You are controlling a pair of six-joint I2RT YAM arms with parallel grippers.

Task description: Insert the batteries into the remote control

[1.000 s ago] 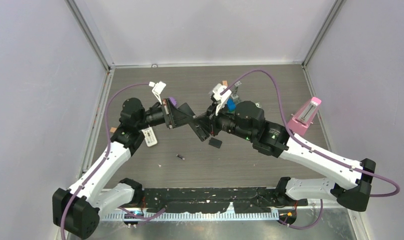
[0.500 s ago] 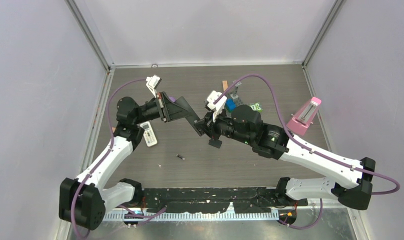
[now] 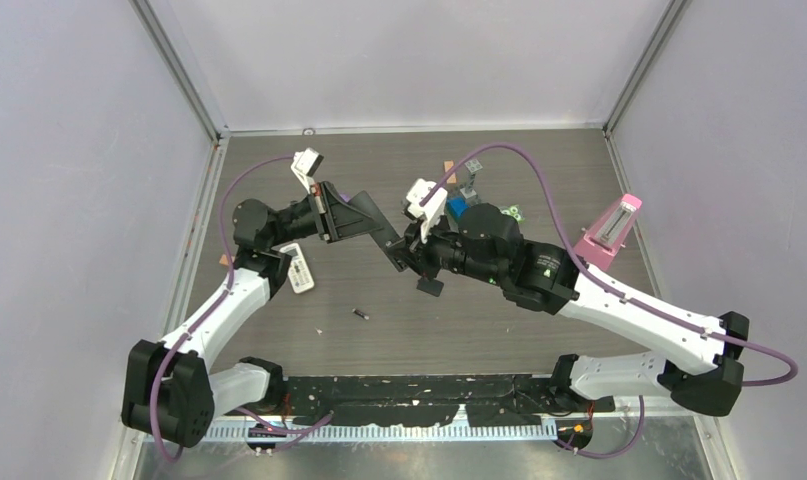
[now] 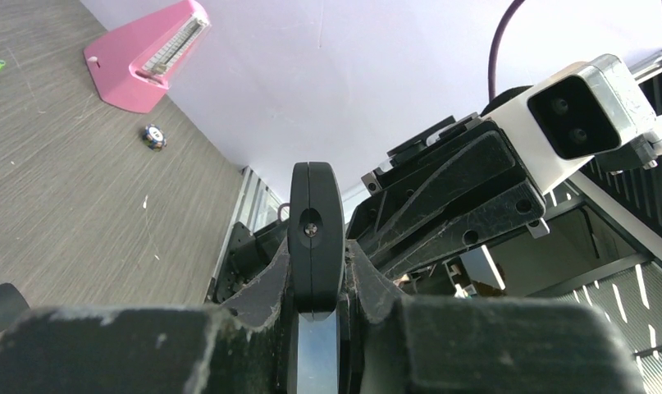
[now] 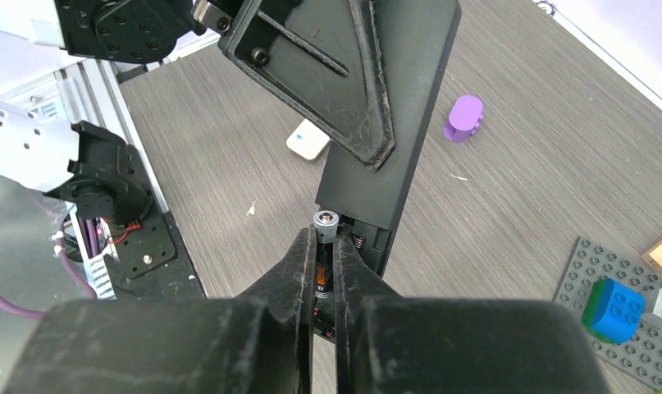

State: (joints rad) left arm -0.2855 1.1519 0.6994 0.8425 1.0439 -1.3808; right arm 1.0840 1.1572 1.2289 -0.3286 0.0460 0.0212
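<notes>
pinching in my right gripper (image 5: 326, 244): a battery (image 5: 326, 219), silvery end up, fingers pressed on its sides
battery's place: at the open end of the black remote control (image 5: 422, 90); touching or not, i cannot tell
my left gripper (image 4: 316, 283): clamped on the remote control's sides, holding it off the table (image 3: 499, 330)
spare battery (image 3: 361, 314): lying on the table between both arms
</notes>
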